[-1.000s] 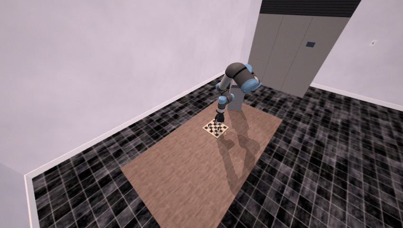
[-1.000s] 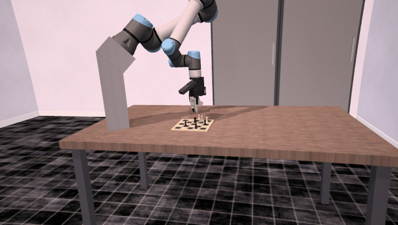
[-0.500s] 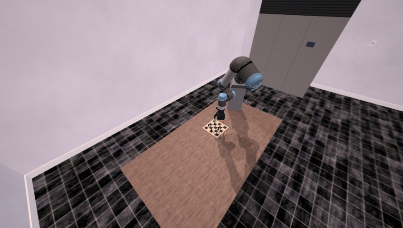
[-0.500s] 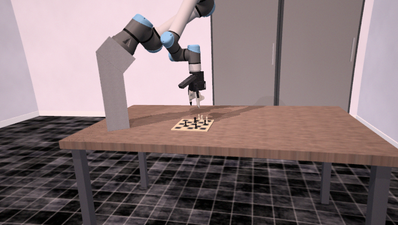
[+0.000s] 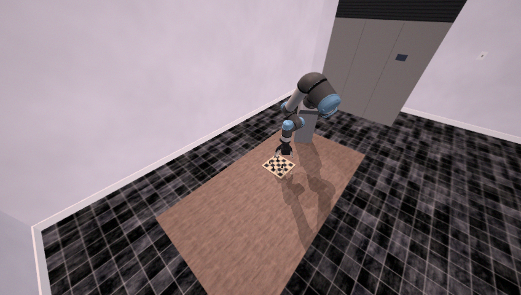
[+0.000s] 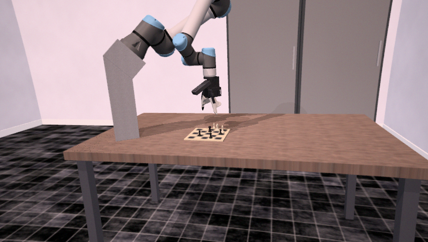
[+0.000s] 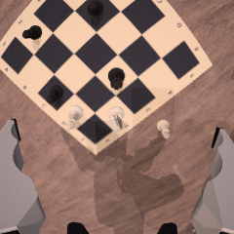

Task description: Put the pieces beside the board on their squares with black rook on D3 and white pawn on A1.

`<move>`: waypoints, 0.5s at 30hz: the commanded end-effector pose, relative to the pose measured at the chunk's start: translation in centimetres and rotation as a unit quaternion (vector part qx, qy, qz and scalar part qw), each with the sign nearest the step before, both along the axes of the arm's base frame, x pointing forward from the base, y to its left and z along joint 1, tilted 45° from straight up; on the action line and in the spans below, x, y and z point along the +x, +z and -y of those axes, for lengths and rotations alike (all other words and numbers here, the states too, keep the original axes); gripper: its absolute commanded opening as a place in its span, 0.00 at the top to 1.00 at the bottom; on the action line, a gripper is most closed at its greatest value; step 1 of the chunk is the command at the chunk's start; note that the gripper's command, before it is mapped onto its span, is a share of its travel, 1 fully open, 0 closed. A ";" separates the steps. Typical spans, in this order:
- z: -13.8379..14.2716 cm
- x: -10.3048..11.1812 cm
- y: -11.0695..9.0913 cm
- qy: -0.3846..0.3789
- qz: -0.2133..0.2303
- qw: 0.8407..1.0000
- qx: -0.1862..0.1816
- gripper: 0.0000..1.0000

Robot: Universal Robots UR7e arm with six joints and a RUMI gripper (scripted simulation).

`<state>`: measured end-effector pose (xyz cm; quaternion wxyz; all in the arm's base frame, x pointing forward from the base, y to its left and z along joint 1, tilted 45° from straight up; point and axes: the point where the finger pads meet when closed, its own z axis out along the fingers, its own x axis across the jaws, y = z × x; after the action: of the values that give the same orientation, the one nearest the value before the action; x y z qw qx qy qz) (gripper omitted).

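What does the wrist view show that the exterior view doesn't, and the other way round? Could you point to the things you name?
Only the wrist view: readable letters and numbers (image 7: 196, 49) along the board's edge.

Only the exterior view: the grey pedestal (image 5: 305, 128) (image 6: 121, 99) carrying the arm, the table's legs (image 6: 90, 197), and the grey doors (image 5: 372, 72) (image 6: 264, 59) behind.

Both: the chessboard (image 5: 280, 177) (image 6: 189, 138) (image 7: 74, 73) with black and white pieces, the white pawn (image 5: 291, 173) (image 6: 213, 125) (image 7: 163, 128) standing off it, the wooden table top (image 5: 226, 219) (image 6: 300, 140) (image 7: 29, 104), and the open gripper (image 5: 284, 156) (image 6: 209, 111) (image 7: 117, 125).

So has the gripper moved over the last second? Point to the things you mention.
Yes, the gripper (image 5: 284, 156) (image 6: 209, 111) (image 7: 117, 125) has risen, its fingertips now higher above the chessboard (image 5: 265, 166) (image 6: 187, 138) (image 7: 207, 64) in the exterior view.
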<state>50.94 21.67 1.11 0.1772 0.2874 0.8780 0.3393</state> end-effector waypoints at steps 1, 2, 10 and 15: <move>0.0 0.0 0.1 0.000 0.000 1.000 0.000 0.00; 0.0 0.0 0.1 0.000 0.000 1.000 0.000 0.00; -0.1 0.0 0.1 -0.003 -0.002 1.000 0.002 0.00; -0.6 0.0 0.4 -0.019 -0.012 1.000 0.013 0.00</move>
<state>50.89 21.75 1.10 0.1747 0.2929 0.8763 0.3404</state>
